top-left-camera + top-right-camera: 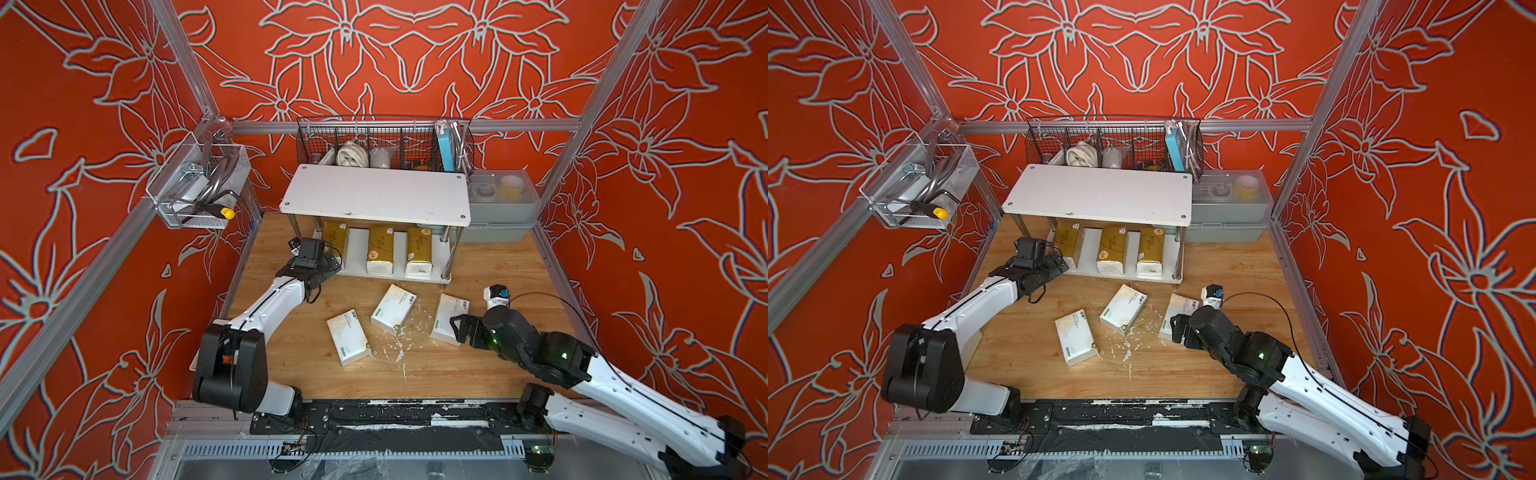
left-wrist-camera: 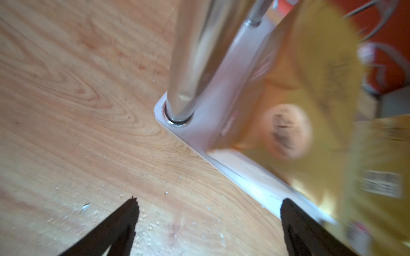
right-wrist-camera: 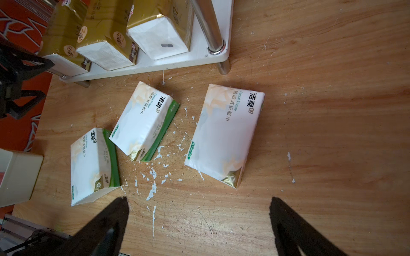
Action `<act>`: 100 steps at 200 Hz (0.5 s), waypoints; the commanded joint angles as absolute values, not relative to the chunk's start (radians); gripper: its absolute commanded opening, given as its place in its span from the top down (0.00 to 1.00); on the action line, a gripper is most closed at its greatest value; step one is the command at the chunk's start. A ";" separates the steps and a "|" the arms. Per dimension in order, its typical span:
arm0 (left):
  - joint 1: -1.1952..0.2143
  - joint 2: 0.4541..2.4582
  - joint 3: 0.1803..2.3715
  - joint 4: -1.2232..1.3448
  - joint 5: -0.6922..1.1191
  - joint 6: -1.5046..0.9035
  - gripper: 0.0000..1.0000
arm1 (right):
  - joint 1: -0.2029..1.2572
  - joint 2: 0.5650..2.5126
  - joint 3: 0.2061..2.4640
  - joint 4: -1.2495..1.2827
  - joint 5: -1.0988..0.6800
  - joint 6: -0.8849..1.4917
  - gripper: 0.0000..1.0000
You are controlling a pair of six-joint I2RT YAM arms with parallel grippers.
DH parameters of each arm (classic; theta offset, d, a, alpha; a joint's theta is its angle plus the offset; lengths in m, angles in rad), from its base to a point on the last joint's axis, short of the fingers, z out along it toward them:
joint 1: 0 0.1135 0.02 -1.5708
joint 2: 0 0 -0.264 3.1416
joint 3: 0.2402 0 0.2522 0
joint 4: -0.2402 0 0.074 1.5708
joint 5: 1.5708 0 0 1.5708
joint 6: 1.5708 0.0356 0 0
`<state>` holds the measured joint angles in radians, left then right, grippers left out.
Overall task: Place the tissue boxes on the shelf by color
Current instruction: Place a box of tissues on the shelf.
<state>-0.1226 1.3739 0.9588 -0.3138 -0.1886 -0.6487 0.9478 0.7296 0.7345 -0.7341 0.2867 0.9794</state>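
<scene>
Field notes: I see three gold packs (image 1: 380,249) standing side by side on the lower board (image 1: 399,268) of the shelf (image 1: 374,193). Three white packs (image 1: 394,309) lie on the wooden table (image 1: 498,270) in front of it, close together among white flecks (image 3: 153,190). My left gripper (image 2: 208,199) sits at the shelf's left front corner, just beside the leftmost gold pack (image 2: 299,99), jaws spread wide and empty. I cannot tell whether a finger touches the board. My right gripper (image 3: 199,199) hangs well above the table near the rightmost white pack (image 3: 224,133), jaws wide apart, grasping nothing.
</scene>
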 commanded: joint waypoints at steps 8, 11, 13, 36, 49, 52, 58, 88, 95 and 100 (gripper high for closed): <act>-0.136 1.223 0.931 -0.466 -0.137 -0.663 0.01 | 0.943 0.715 0.717 -0.759 0.280 0.975 0.01; -0.138 1.209 0.929 -0.483 -0.133 -0.671 0.01 | 0.943 0.714 0.717 -0.759 0.279 0.974 0.01; -0.139 1.200 0.926 -0.491 -0.130 -0.677 0.01 | 0.943 0.713 0.718 -0.759 0.278 0.974 0.01; -0.167 1.107 0.895 -0.616 -0.093 -0.731 0.01 | 0.943 0.710 0.718 -0.759 0.266 0.967 0.01; -0.197 1.057 0.875 -0.676 -0.081 -0.764 0.01 | 0.943 0.713 0.718 -0.753 0.255 0.960 0.01; -0.206 1.048 0.873 -0.690 -0.080 -0.772 0.01 | 0.943 0.714 0.719 -0.750 0.251 0.958 0.01; -0.222 1.030 0.868 -0.719 -0.078 -0.789 0.01 | 0.943 0.717 0.720 -0.747 0.245 0.953 0.01; -0.329 0.944 0.834 -0.832 -0.085 -0.895 0.01 | 0.942 0.741 0.722 -0.726 0.205 0.935 0.01; -0.362 0.931 0.823 -0.847 -0.092 -0.924 0.01 | 0.943 0.746 0.722 -0.720 0.197 0.932 0.01; -0.386 0.926 0.816 -0.855 -0.098 -0.945 0.01 | 0.943 0.749 0.722 -0.716 0.192 0.930 0.01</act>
